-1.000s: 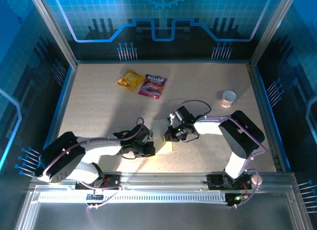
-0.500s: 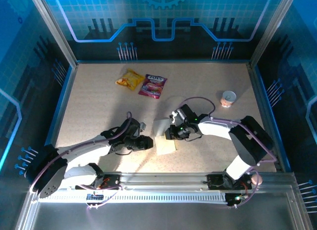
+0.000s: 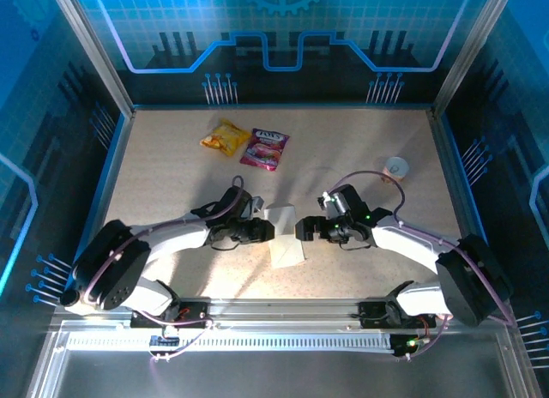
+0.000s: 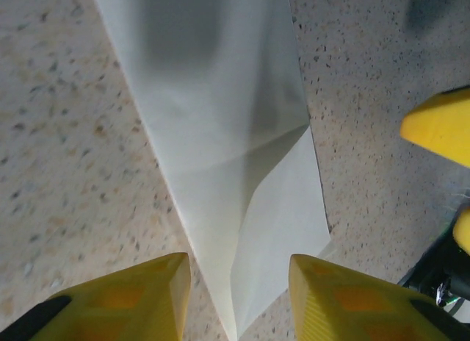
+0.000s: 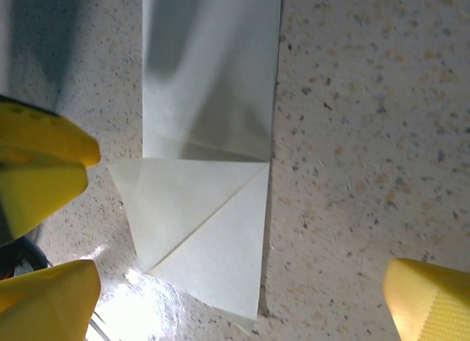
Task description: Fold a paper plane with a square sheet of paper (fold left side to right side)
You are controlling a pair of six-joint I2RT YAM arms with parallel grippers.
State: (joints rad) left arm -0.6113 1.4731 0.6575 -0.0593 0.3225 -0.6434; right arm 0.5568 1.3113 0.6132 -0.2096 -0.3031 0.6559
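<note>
The white sheet of paper [image 3: 285, 242] lies flat on the speckled table, folded into a narrow band with creased triangular flaps at its near end. My left gripper [image 3: 264, 231] sits at its left edge and my right gripper [image 3: 302, 229] at its right edge, facing each other. In the left wrist view the paper [image 4: 220, 135] runs away from the left gripper [image 4: 239, 300]; its pointed end lies between the parted yellow fingers [image 4: 139, 300], untouched. In the right wrist view the triangular flaps of the paper [image 5: 213, 216] lie between the wide-open fingers of the right gripper [image 5: 239, 300].
A yellow snack packet [image 3: 225, 138] and a pink one [image 3: 265, 148] lie at the back, left of centre. A small round white cup [image 3: 396, 167] stands at the back right. Metal frame posts and blue walls close in the table.
Both grippers were shut close together at the paper and now stand open. The right arm has drawn back to the right, and the paper lies flatter and longer between them.
</note>
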